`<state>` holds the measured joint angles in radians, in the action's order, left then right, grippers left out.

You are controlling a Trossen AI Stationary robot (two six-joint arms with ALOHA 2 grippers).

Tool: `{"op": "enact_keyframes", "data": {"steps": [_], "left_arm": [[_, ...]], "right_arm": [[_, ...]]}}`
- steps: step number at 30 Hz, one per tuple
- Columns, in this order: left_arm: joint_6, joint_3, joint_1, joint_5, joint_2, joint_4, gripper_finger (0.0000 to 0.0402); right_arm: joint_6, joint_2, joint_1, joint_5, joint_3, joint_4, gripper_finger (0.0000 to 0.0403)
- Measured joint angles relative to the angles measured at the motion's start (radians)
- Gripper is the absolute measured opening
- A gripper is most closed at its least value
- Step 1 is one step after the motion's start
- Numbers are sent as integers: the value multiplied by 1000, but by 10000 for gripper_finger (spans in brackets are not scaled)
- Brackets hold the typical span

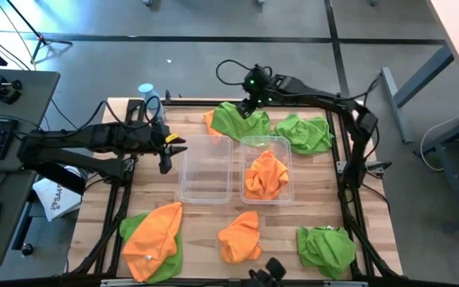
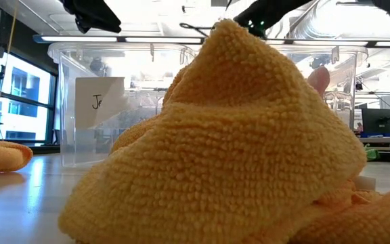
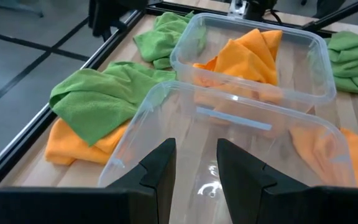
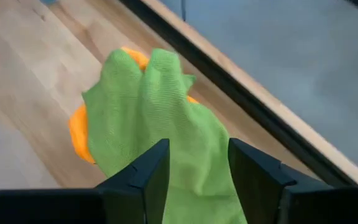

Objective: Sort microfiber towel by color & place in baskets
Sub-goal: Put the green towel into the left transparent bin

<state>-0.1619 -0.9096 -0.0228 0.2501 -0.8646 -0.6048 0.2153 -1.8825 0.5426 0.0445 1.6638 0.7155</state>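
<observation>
Right gripper (image 4: pixel 193 171): open over green towel (image 4: pixel 160 124) at desk's far edge | Left gripper (image 3: pixel 196 168): open beside empty basket (image 3: pixel 229 124)

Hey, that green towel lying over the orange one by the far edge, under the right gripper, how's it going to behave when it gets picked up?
Likely floppy: the green towel lies in soft folds, so it should droop from the right gripper, whose fingers stand open above it. Probably light and grippy rather than slippery, given the nubby pile. It drapes over an orange towel, so that one might drag along.
</observation>
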Motion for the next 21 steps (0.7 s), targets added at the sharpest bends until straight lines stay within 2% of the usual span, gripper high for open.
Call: {"op": "enact_keyframes", "data": {"steps": [7,21], "left_arm": [[-1,0,-17,0,0,0,106],[-28,0,-17,0,0,1,106]], "right_arm": [[-10,-128,0,-57,129,-11,179],[17,-428,0,-100,540,315,179]]}}
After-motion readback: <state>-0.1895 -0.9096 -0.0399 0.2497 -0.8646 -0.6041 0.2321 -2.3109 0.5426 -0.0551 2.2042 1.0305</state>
